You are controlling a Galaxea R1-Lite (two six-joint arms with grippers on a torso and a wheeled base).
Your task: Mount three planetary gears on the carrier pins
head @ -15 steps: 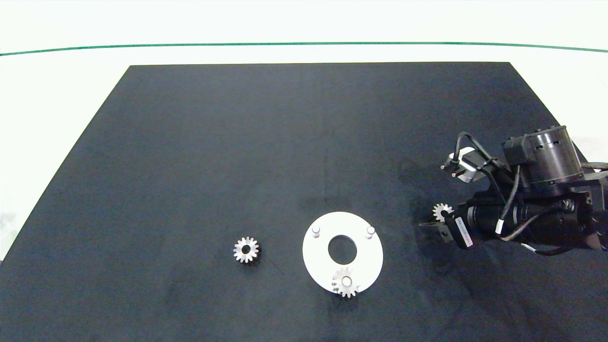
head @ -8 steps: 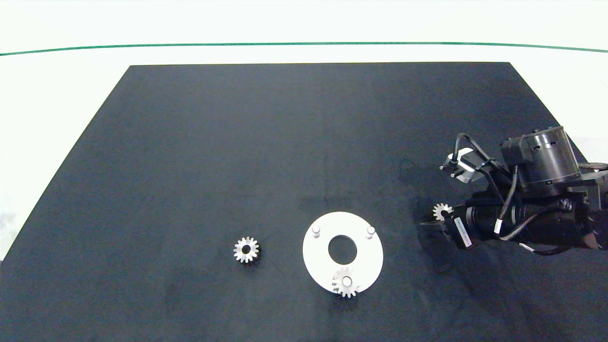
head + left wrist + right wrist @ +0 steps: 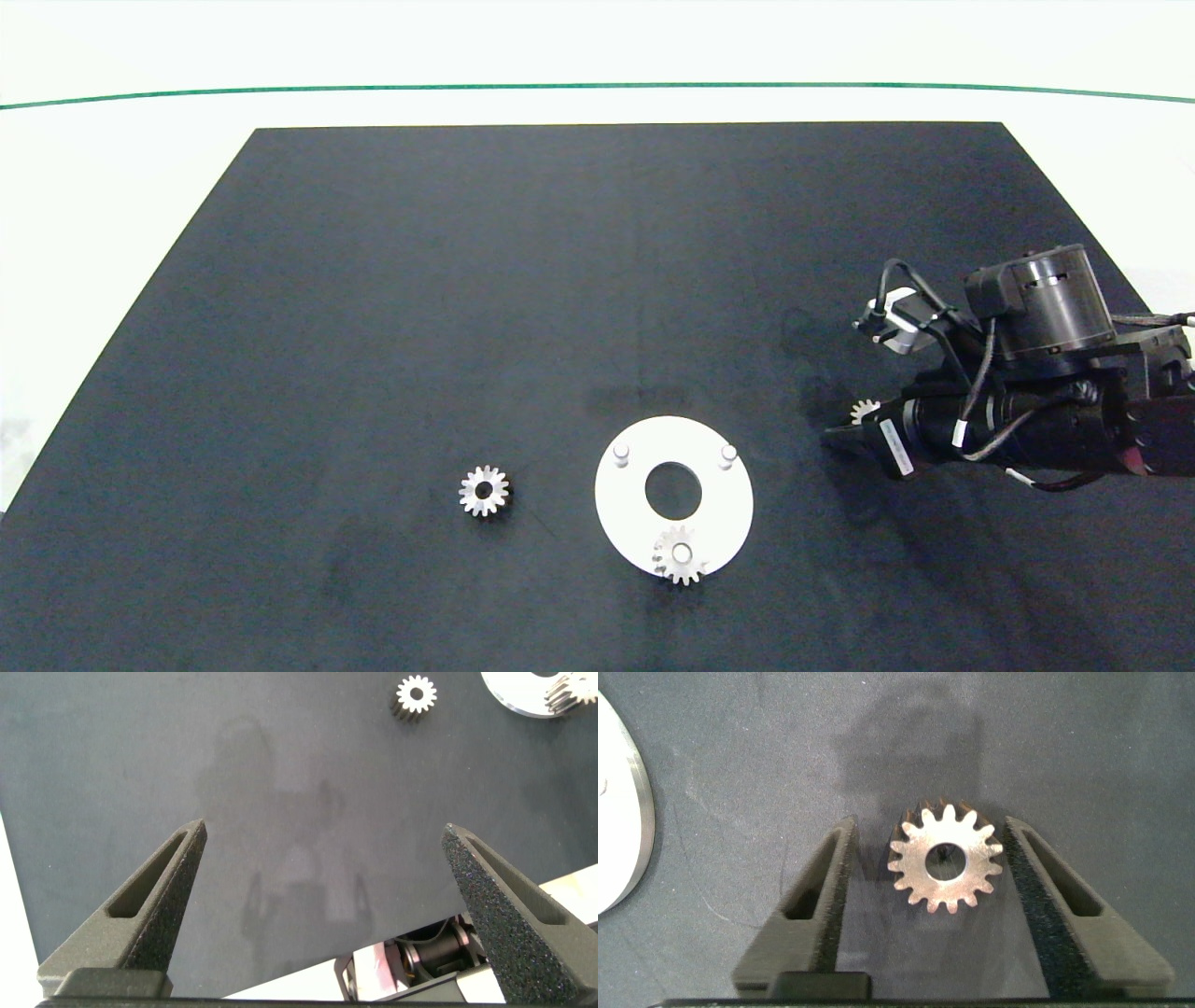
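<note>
With the white disc [image 3: 673,495] lying at about six o'clock on the black mat [image 3: 467,280], the right gripper [image 3: 944,873] is down at roughly four o'clock, well to the disc's right. Look at the wrist view: one planetary gear [image 3: 945,869] lies flat on the mat between the two grey fingers [image 3: 1044,896]. The finger at the gear's three o'clock side is against the teeth or very nearly so, while a narrow gap shows at its nine o'clock side, so the jaws are narrow around the gear but not clamped. From above, only a few teeth of that gear [image 3: 864,410] peek out past the dark wrist.

On the disc, one gear [image 3: 680,554] is already seated on the peg at the disc's six o'clock rim. The other two carrier pins stand bare, one at ten o'clock [image 3: 620,454], one at two o'clock [image 3: 728,453].

The third gear [image 3: 484,490] lies flat on the mat, at nine o'clock from the disc and apart from it.

The left gripper [image 3: 332,882] hangs over bare mat, fingers spread wide, holding nothing, out of the overhead shot.
</note>
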